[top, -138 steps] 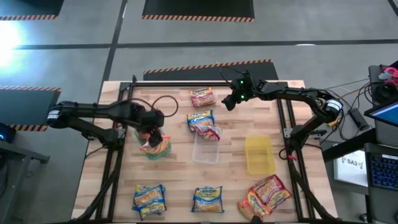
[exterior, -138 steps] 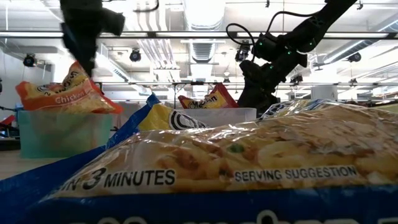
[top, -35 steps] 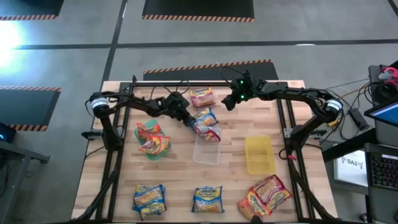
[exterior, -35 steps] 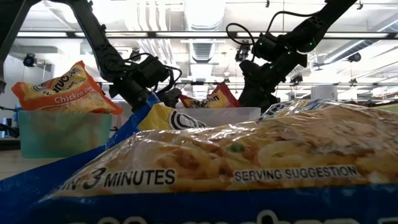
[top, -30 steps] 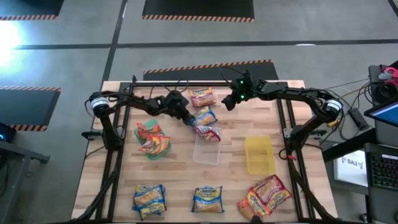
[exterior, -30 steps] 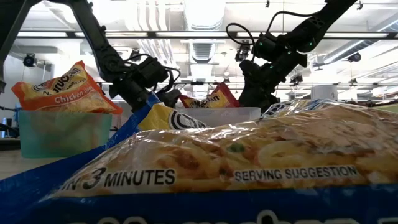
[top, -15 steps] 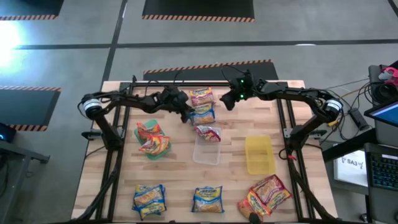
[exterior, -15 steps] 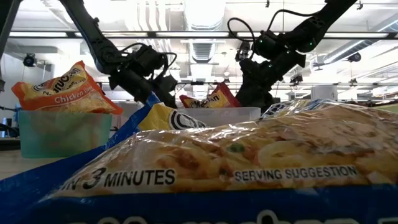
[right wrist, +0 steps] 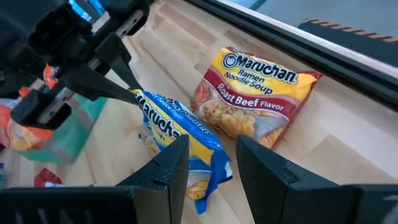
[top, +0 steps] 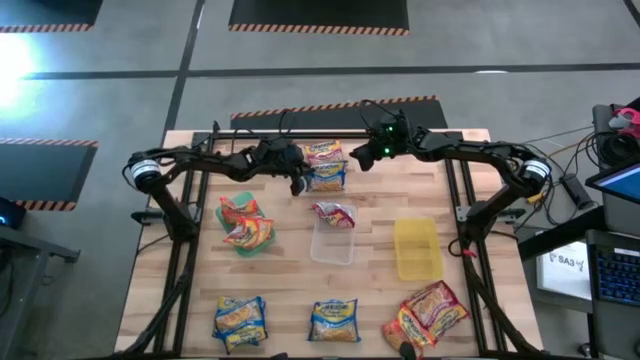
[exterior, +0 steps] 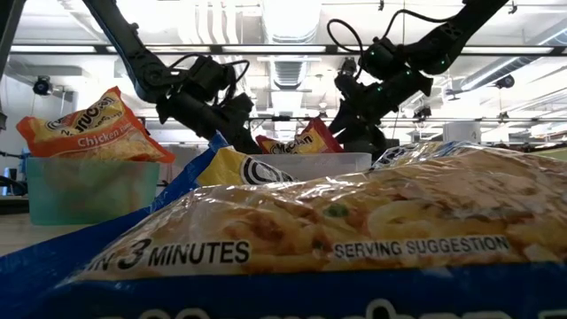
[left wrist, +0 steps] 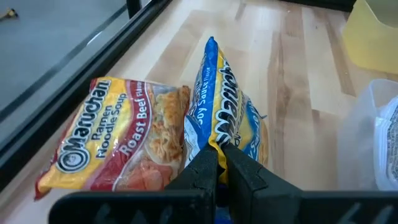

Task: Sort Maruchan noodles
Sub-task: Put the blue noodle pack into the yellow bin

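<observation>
My left gripper is shut on a blue-yellow Maruchan packet near the table's far middle. A red-pink Roast Beef packet lies flat on the wood just beyond it. My right gripper hovers open over both, its fingers clear of them. A clear bin holds one red-pink packet. A green bin holds orange packets. A yellow bin stands to the right. My left gripper pinches the blue-yellow packet's end between its two shut fingers. The fingers slant down from the table's left and lie along the packet. The packet stands on edge, stretching away from the fingers toward the right, and looks lifted off the wood.
Several more packets lie along the near edge. One of them fills the foreground of the low view. A black frame rail runs along the far edge. Bare wood lies between the bins and the near packets.
My left gripper has come down and drawn toward the far edge with the blue-yellow packet, away from the clear bin's far rim. It has rolled at the wrist, turning the packet from lying flat to standing on edge. The red-pink packet stays in the clear bin.
</observation>
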Controlling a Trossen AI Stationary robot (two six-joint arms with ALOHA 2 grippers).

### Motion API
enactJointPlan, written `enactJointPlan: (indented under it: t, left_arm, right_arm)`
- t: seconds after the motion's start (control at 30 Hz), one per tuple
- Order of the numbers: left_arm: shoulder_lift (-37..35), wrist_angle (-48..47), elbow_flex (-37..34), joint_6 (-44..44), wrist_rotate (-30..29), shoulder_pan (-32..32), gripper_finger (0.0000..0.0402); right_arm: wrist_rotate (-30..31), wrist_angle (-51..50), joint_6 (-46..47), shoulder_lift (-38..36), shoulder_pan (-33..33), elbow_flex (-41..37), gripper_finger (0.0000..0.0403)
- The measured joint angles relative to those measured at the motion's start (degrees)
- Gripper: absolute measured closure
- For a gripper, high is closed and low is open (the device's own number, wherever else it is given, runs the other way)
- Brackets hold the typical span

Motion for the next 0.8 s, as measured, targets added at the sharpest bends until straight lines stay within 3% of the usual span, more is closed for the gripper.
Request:
enactJointPlan:
  t: [0.3, 0.5, 0.8]
  left_arm:
    - [0.0, 0.9, 0.0, 1.6, 0.0, 0.0, 0.0401]
    - [0.0, 0.9, 0.0, 1.7, 0.1, 0.0, 0.0401]
    - [0.0, 0.9, 0.0, 1.9, 0.1, 0.0, 0.0401]
  right_arm:
    - [1.3, -0.5, 1.6, 1.3, 0.0, 0.0, 0.0280]
    - [1.4, 0.9, 10.1, 2.3, 0.0, 0.0, 0.0280]
    - [0.0, 3.2, 9.2, 2.4, 0.0, 0.0, 0.0280]
